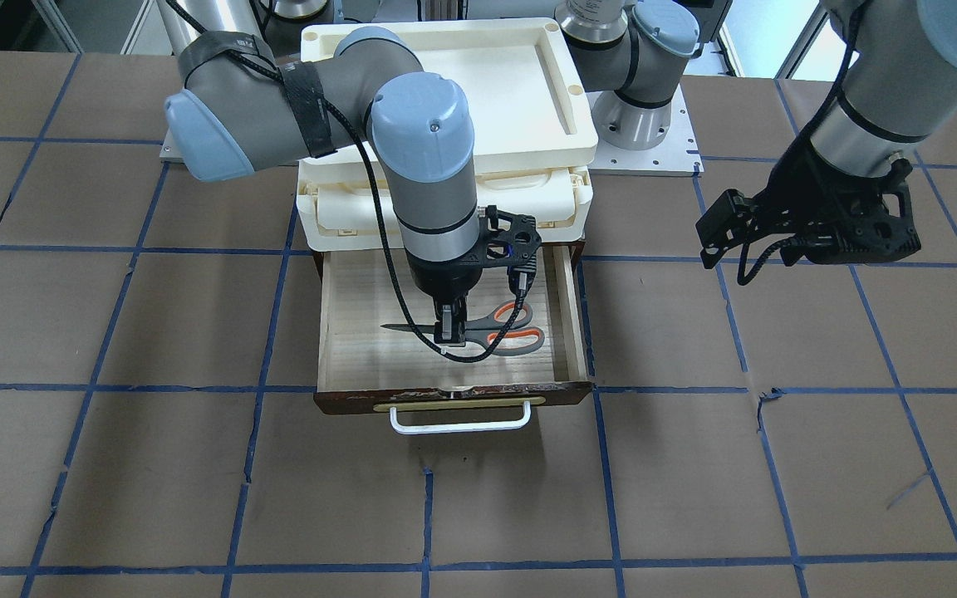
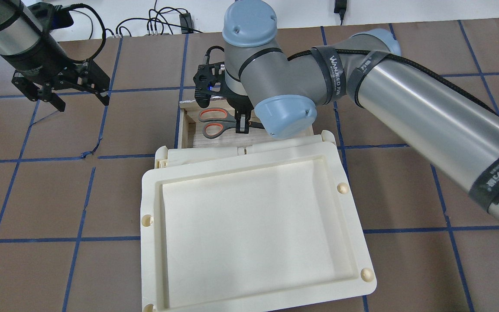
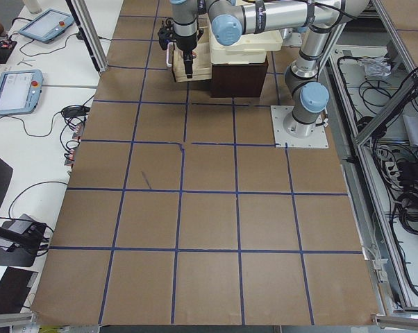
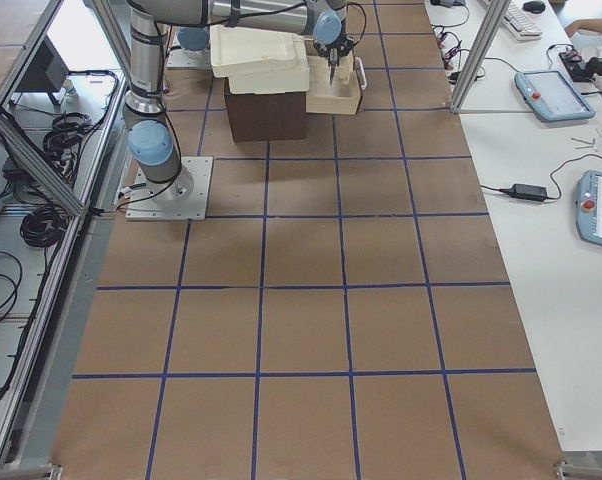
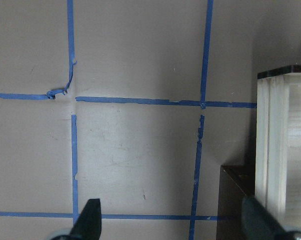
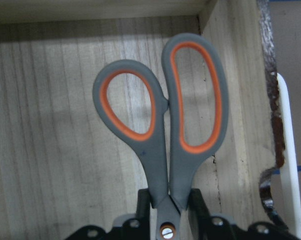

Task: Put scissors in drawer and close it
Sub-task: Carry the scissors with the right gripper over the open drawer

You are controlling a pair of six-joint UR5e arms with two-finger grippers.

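The scissors [image 1: 512, 340], with grey handles lined orange and grey blades, lie flat inside the open pale-wood drawer [image 1: 576, 316]; they also show in the overhead view [image 2: 212, 129]. My right gripper [image 1: 449, 326] reaches down into the drawer and is shut on the scissors at the pivot. In the right wrist view its fingers [image 6: 143, 202] flank the neck of the scissors [image 6: 158, 170]. The drawer's dark front [image 1: 453, 401] carries a white loop handle [image 1: 458, 425]. My left gripper [image 2: 80, 102] is open and empty, above the table beside the drawer [image 5: 280, 150].
A cream plastic tray unit [image 2: 254, 225] sits on top of the dark cabinet, behind and above the open drawer. The table is brown paper with a blue tape grid [image 1: 694, 465]. The right arm's elbow [image 2: 282, 115] hangs off to the side of the drawer.
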